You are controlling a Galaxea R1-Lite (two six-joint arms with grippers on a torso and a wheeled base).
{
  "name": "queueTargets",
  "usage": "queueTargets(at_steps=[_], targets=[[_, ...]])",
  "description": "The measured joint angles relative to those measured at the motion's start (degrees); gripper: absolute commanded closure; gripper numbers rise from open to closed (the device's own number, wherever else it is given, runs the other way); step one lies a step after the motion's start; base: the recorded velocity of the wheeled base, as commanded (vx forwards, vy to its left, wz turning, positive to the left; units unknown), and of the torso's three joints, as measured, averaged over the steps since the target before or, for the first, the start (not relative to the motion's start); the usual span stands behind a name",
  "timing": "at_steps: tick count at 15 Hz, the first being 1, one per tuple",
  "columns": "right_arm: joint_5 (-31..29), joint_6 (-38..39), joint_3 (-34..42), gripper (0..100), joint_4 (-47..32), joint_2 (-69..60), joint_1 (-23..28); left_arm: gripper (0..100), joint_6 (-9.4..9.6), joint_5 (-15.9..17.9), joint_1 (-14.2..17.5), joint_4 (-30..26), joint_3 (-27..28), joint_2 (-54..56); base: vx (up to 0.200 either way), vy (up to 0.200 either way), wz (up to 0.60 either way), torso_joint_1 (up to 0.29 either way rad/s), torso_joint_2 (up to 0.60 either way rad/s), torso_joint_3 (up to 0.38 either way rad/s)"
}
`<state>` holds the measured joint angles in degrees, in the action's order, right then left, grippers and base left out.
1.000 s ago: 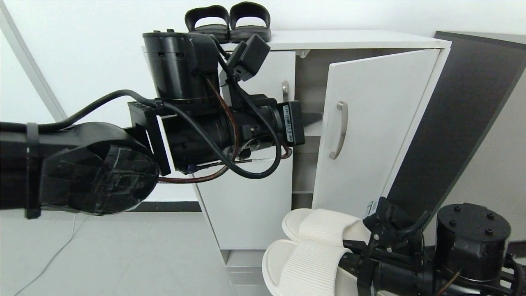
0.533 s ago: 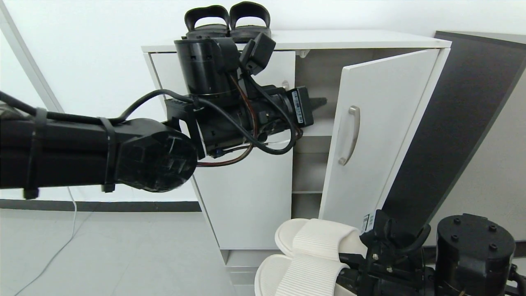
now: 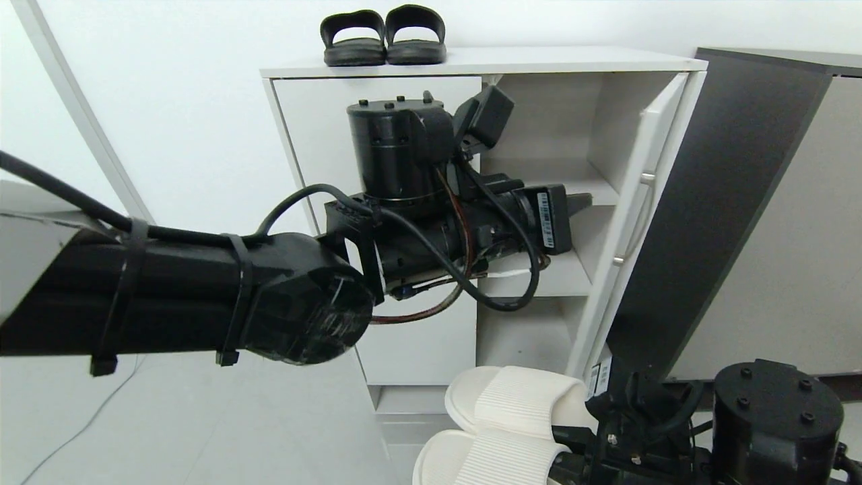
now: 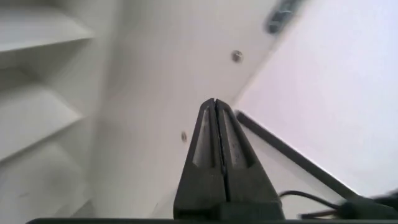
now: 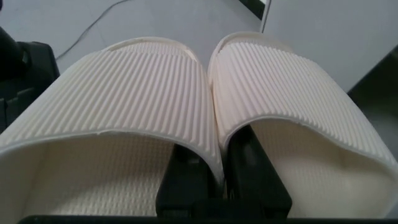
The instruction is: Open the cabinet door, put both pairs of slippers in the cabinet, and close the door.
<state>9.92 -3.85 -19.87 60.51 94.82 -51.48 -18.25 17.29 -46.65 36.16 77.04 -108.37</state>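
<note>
Up on the cabinet [image 3: 572, 64], toward the left end of its top, the black slippers [image 3: 384, 37] sit side by side. Nothing is touching them, so I take that pair to be the second trip. The right door [image 3: 656, 135] stands wide open, almost edge-on to the head camera, and the shelves [image 3: 539, 279] behind it are exposed. The left door [image 3: 377, 128] is shut.

My left gripper [image 3: 583, 199] is in the opening at about the height of the upper shelf, fingers pressed together on nothing. I judge it is moving right to swing the door further open. From the wrist camera I can't be sure whether its tip touches the white panel [image 4: 155, 68] ahead.

Low and near, just in front of the cabinet's foot, my right gripper [image 5: 221, 180] is clenched on the white slippers [image 3: 515, 411]. One finger goes under each strap and squeezes the two inner walls together. That hold makes the pair travel as one piece, toes pointing left, across the cabinet's front.

They are outside the cabinet, below the lowest compartment. Loading them calls for a lift and a push forward. The left arm crosses the doorway, so it may crowd that path.
</note>
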Motion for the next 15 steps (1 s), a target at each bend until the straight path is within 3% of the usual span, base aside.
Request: queueTargets(at_steps=[2,4,8,11,15], targets=[[0.00,0.00,0.09,100,0.02,0.07,-0.02,100,0.18,0.00,-1.52,0.87,-0.78,-0.02,-0.100,0.000,0.00,0.001,0.00,0.001],[-0.07,0.05,0.11,100,0.06,0.09,0.02,100,0.24,-0.02,-0.39,0.93,-1.11,0.05,0.000,0.000,0.00,0.000,0.00,0.000],[-1.52,0.57,-2.78,100,0.02,1.40,3.67,100,1.07,-2.49,9.31,0.77,-3.62,4.29,0.000,0.000,0.00,0.000,0.00,0.000],[-13.18,2.95,-9.07,100,0.02,4.61,7.85,100,5.36,-10.09,14.35,-2.28,-10.87,13.75,0.000,0.000,0.00,0.000,0.00,0.000],[-26.01,4.28,-16.46,100,-0.16,10.56,8.87,100,9.36,-24.37,17.10,-16.64,-23.32,35.39,0.000,0.000,0.00,0.000,0.00,0.000]])
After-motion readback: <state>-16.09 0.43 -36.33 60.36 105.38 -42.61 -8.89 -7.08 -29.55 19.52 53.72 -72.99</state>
